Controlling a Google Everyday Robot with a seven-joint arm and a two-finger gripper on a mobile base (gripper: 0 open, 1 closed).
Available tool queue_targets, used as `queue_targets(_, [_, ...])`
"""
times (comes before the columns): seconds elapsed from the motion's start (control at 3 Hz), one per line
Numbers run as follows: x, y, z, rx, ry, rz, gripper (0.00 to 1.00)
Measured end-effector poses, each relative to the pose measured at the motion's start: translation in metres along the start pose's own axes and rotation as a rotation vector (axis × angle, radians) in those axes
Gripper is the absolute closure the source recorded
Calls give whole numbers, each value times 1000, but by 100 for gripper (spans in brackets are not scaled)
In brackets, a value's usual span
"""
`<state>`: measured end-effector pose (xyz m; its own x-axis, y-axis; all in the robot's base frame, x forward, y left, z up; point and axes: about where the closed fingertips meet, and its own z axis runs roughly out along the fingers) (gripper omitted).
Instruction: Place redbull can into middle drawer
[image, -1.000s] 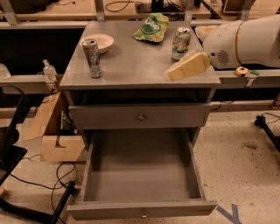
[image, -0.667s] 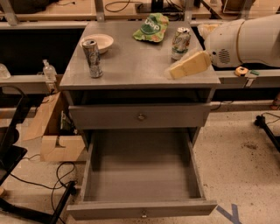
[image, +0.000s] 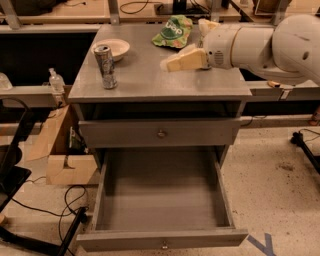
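The redbull can (image: 106, 66) stands upright on the left part of the grey cabinet top (image: 150, 82), just in front of a white bowl. The middle drawer (image: 162, 239) is pulled fully out below, and its flat grey floor is bare. My gripper (image: 170, 63) hovers over the middle of the cabinet top, pointing left. It is to the right of the can, clearly apart from it, and holds nothing that I can see. The large white arm (image: 270, 42) reaches in from the right.
A white bowl (image: 113, 48) and a green chip bag (image: 173, 31) lie at the back of the top. The taller upper drawer (image: 161, 133) is closed. A cardboard box (image: 65, 160), a bottle (image: 55, 80) and floor cables are on the left.
The arm has swung left across the cabinet top, bringing the gripper closer to the redbull can. It now covers the green-and-white soda can. The can and drawer have not moved.
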<state>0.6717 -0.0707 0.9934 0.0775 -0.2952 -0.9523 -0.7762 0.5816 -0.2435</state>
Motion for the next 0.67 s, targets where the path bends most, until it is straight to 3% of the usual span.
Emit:
queue_targets(0.33, [-5,-17,63,-26,-88,40,0])
queue_targets(0.67, [0,-9,135,-118,-113,105,0])
